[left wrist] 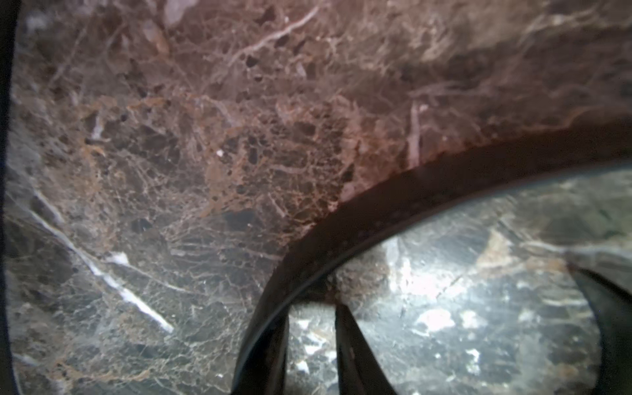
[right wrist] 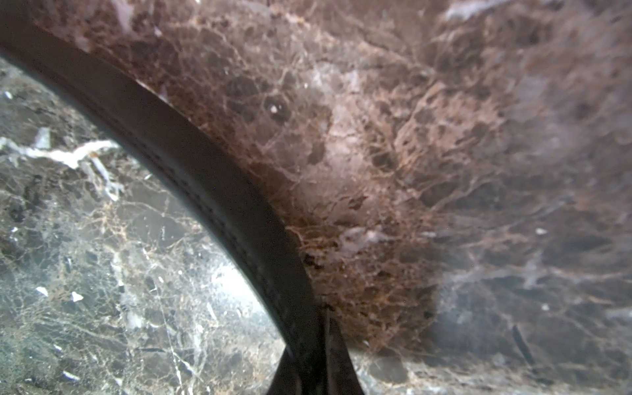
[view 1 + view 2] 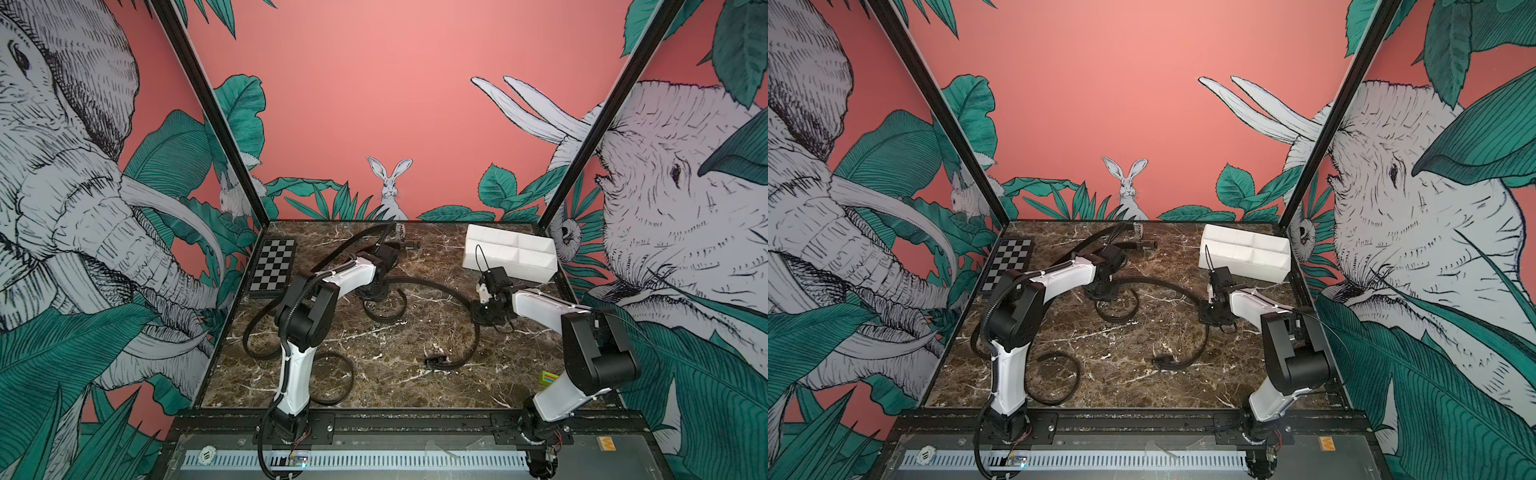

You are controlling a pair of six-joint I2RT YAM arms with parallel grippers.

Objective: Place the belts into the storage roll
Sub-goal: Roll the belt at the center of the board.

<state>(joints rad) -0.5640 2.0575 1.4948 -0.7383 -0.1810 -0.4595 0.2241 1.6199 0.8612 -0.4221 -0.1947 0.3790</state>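
A long black belt (image 3: 432,286) arcs over the marble table between my two grippers, and its buckle end (image 3: 436,360) lies nearer the front. My left gripper (image 3: 374,293) is low on the belt's coiled left end. In the left wrist view the gripper (image 1: 313,307) is open, with bare marble between its fingers and the belt (image 1: 410,195) curving past one fingertip. My right gripper (image 2: 313,328) is shut on the belt (image 2: 205,178), and a top view shows this gripper (image 3: 478,316) near the storage roll. The white storage roll (image 3: 511,253) stands at the back right.
A second belt (image 3: 332,378) loops beside the left arm's base at the front left. A third belt (image 3: 361,243) lies at the back, behind the left gripper. A checkered board (image 3: 272,268) lies at the back left. A small green block (image 3: 548,377) sits front right.
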